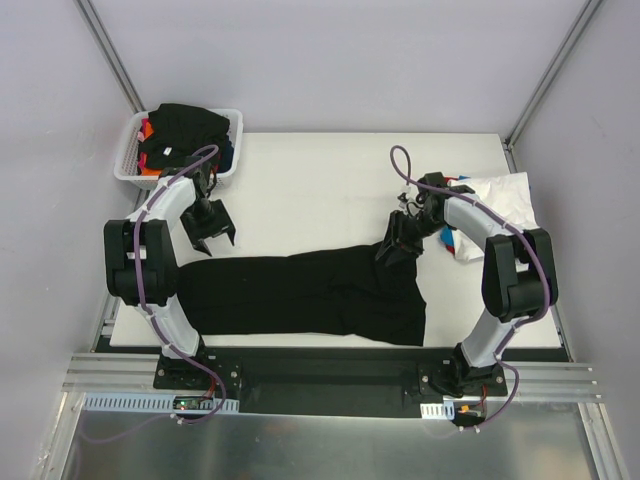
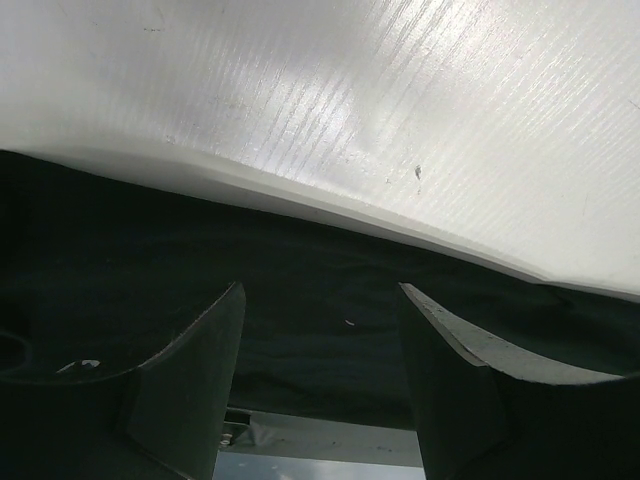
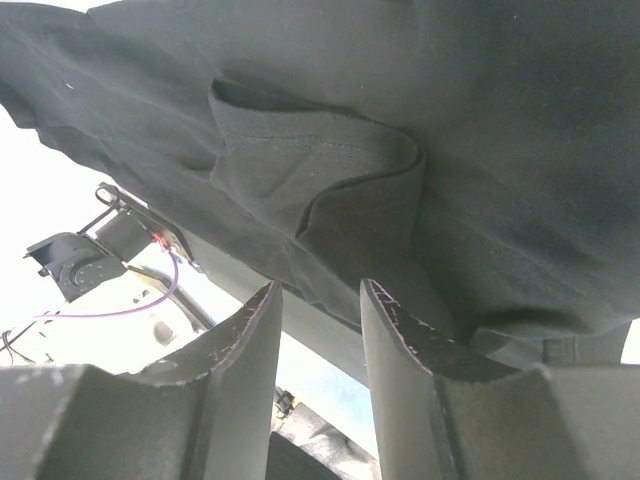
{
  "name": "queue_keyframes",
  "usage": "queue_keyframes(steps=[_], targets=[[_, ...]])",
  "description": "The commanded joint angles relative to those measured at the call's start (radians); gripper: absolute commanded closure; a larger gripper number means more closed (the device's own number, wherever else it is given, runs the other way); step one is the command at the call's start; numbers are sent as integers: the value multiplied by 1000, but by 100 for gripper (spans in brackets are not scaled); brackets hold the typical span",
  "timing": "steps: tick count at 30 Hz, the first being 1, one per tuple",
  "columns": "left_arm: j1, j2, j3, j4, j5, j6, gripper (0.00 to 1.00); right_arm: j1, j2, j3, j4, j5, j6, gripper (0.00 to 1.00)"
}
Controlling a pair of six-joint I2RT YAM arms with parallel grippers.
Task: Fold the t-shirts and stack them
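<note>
A large black t-shirt (image 1: 300,295) lies spread across the near half of the table. My left gripper (image 1: 212,242) hovers open over its far left edge. In the left wrist view, black cloth (image 2: 300,260), white table and a grey strip show between the fingers of the left gripper (image 2: 320,300). My right gripper (image 1: 396,250) is at the shirt's far right corner. In the right wrist view, its jaws (image 3: 318,295) stand apart with nothing between them, just short of a folded sleeve (image 3: 320,170). A white t-shirt (image 1: 505,195) lies at the right.
A white mesh basket (image 1: 125,170) at the far left corner holds a black shirt (image 1: 185,125) on top of orange, red and blue cloth. Bits of red and blue cloth (image 1: 450,235) peek out beside the white t-shirt. The table's near edge runs just below the black shirt.
</note>
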Motion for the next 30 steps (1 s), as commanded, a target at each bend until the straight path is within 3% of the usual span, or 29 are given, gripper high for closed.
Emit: queue_keyframes(steps=[1,25,28,30], targets=[[2,-47,-8,-34,-31,14,38,8,17,4,0,0,1,60],[2,-66,-24,-42,-42,25,38,5,86,21,12,29,-56,61],[4,-63,-18,-42,-44,26,38,4,90,23,18,37,-55,67],[2,-64,-15,-44,-45,28,38,5,90,29,17,37,-50,81]])
